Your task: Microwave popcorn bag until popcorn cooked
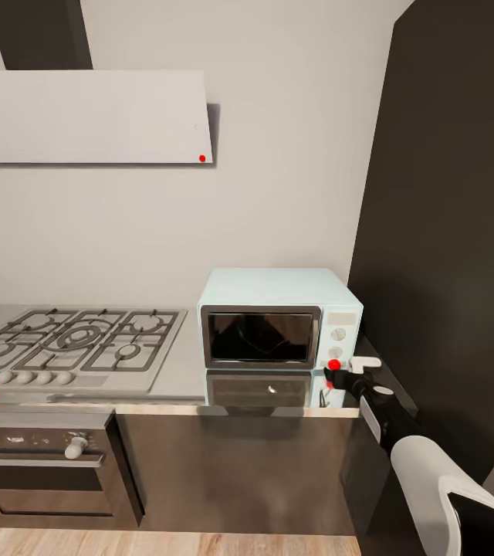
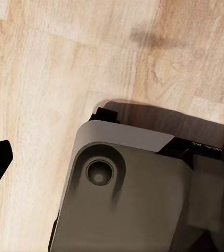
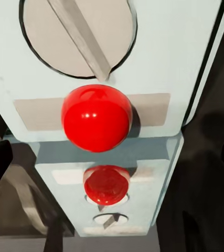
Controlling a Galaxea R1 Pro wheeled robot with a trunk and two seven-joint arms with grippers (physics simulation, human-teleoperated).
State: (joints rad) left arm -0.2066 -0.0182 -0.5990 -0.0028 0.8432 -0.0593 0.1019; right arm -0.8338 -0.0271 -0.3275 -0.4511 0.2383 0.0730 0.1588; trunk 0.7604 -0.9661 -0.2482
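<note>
right tool (image 1: 338,376) sitting just before the microwave (image 1: 278,316) button (image 1: 333,364) | microwave standing on the desk (image 1: 177,382) | stove (image 1: 69,344) lying well left of tool | oven (image 1: 42,463) sitting below stove

Right arm (image 1: 401,432) is stretched forward and up from the lower right, black forearm, white upper section. Its gripper (image 1: 345,377) sits at the far end, can't tell if the fingers are apart or closed.
</note>
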